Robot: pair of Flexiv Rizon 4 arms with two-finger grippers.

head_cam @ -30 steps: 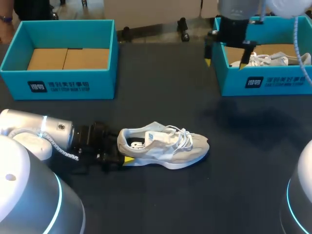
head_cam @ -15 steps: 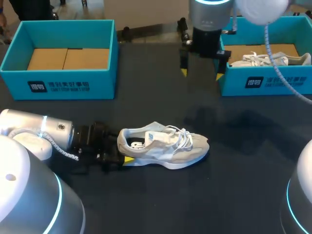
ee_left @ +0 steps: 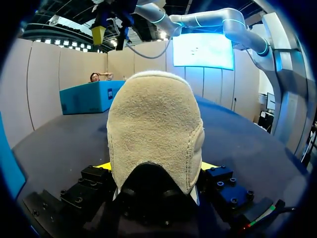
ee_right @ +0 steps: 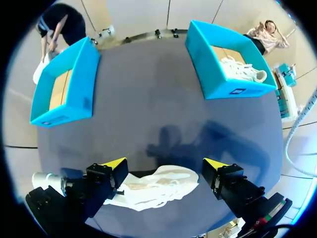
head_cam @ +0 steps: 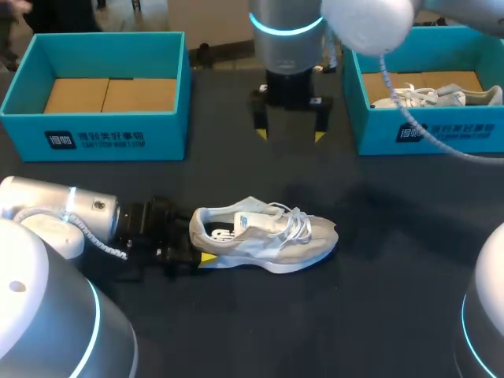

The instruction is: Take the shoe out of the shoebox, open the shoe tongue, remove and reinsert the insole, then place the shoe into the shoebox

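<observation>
Two shoeboxes: left shoebox [head_cam: 94, 138], right shoebox [head_cam: 449, 134] — and two shoes: tabletop shoe [head_cam: 268, 236], boxed shoe [head_cam: 425, 96].

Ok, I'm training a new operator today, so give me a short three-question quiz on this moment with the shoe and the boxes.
1. True or false: the right gripper is shut on the shoe on the table.
2. What holds that shoe's heel? A) left gripper B) right gripper C) nothing
3. Fill in: the second shoe lies in the shoebox on the robot's ___ side.
Key: 1 false; 2 A; 3 right.
</observation>
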